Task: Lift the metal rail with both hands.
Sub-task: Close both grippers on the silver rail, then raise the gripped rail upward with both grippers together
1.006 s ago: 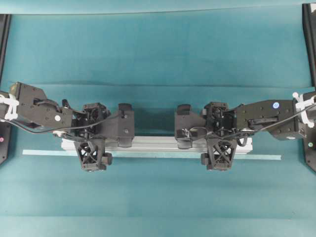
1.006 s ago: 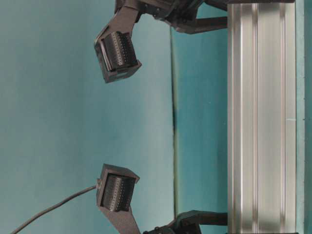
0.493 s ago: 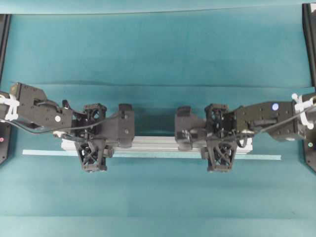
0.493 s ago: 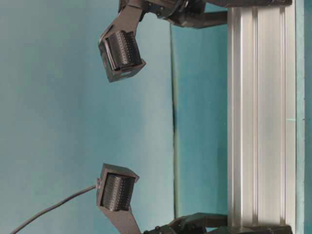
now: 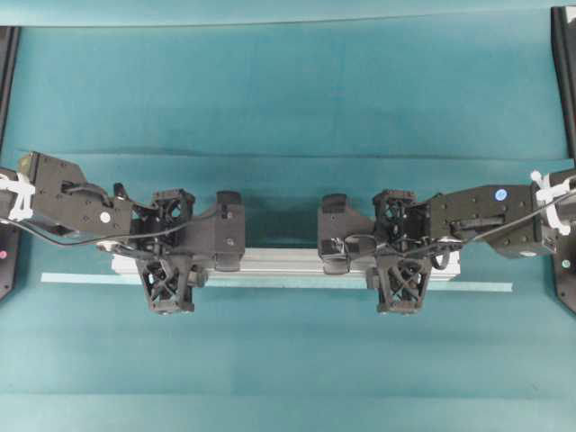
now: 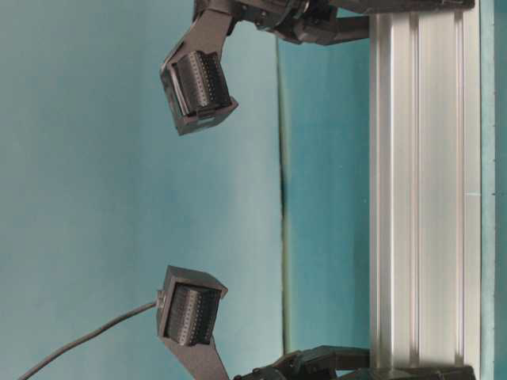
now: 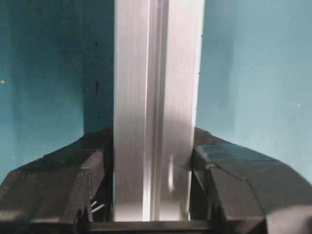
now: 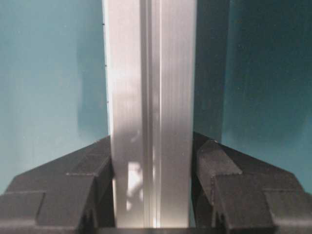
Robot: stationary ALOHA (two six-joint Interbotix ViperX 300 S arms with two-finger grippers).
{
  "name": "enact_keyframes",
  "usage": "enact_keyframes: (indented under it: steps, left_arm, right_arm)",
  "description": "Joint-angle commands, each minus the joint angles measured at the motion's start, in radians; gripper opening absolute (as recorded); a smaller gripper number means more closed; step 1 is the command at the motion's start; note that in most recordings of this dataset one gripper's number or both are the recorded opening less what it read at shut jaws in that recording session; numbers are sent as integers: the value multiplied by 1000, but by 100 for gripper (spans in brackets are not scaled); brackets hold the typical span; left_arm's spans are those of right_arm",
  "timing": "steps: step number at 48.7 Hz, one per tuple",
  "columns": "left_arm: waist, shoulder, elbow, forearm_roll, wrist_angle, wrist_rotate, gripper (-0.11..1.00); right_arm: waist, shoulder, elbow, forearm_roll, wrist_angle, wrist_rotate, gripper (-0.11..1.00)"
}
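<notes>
The metal rail (image 5: 279, 263) is a long silver grooved bar lying left to right across the teal cloth; it also shows in the table-level view (image 6: 424, 198). My left gripper (image 5: 168, 256) straddles the rail near its left end, with one finger on each long side. In the left wrist view the gripper (image 7: 153, 161) has both black fingers pressed against the rail (image 7: 156, 97). My right gripper (image 5: 398, 256) straddles the rail near its right end. In the right wrist view the gripper (image 8: 152, 161) is likewise shut on the rail (image 8: 151, 73).
A thin pale tape strip (image 5: 486, 287) lies on the cloth along the rail's near side and sticks out past both ends. Black frame posts stand at the left (image 5: 7, 90) and right (image 5: 565, 81) edges. A fold crosses the cloth (image 5: 288, 155) behind the arms.
Both grippers have closed: the near fingers moved in against the rail's front side. The rail shows no visible shift in either exterior view.
</notes>
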Motion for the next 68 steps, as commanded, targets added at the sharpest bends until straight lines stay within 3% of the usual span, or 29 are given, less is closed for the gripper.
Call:
enact_keyframes:
  steps: [1, 14, 27, 68]
  left_arm:
    - [2, -14, -6, 2, -3, 0, 36]
    - [5, -84, -20, 2, 37, -3, 36]
    - [14, -161, -46, 2, 140, -8, 36]
    - [38, -268, -245, 2, 428, -2, 36]
  right_arm:
    - [-8, -3, -15, 0, -3, 3, 38]
    - [-17, -43, -41, 2, 61, 8, 38]
    - [-17, -80, -91, 2, 150, 72, 38]
    - [-54, -241, -244, 2, 428, 74, 38]
